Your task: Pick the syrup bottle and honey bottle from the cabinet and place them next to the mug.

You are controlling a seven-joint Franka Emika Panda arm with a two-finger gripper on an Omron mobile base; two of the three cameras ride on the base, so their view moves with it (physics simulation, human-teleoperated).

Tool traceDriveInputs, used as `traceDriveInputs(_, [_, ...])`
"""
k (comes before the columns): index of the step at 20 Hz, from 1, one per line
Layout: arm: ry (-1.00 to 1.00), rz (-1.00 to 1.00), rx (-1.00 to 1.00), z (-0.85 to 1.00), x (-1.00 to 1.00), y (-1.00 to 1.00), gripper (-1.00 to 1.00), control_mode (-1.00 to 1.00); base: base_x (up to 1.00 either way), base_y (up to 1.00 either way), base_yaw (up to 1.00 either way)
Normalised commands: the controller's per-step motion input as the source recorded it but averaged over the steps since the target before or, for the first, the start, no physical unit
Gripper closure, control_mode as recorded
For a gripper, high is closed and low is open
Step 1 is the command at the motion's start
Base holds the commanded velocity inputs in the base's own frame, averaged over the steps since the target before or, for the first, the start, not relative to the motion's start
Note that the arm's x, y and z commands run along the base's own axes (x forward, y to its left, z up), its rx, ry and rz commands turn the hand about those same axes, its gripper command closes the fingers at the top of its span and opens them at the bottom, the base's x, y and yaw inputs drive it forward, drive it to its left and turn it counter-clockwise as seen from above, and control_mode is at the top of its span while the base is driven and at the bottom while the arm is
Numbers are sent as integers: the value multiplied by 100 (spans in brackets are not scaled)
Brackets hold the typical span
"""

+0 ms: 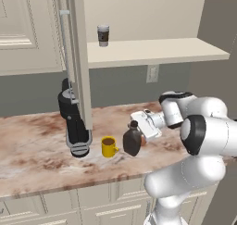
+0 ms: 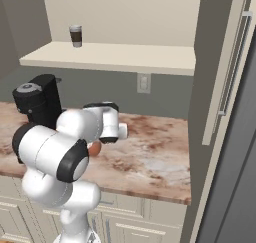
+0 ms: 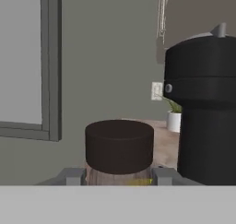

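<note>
Left base view: the syrup bottle [image 1: 132, 142] stands upright on the counter [image 1: 41, 145], neck up, just right of the mug [image 1: 109, 146], with the gripper [image 1: 138, 129] clamped on its neck. Right base view: the arm hides the bottle. Hand view: the dark cap [image 3: 119, 146] sits between the fingers [image 3: 73, 176], beside the coffee machine [image 3: 203, 108].

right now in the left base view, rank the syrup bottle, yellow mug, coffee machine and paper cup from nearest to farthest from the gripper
1. syrup bottle, on the counter, its neck at the gripper, which is shut on it.
2. mug, on the counter just left of the bottle.
3. coffee machine, further left, beside the open cabinet door.
4. paper cup, up on the cabinet shelf.
</note>
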Motion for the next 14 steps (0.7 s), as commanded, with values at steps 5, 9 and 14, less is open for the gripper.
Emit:
traceDriveInputs(5, [1, 1, 0, 0, 0, 1, 100, -100, 0, 0, 0])
traceDriveInputs(9, [4, 2, 0, -9, 0, 1, 100, -100, 0, 0, 0])
traceDriveInputs(14, [0, 2, 0, -8, 0, 2, 100, -100, 0, 0, 0])
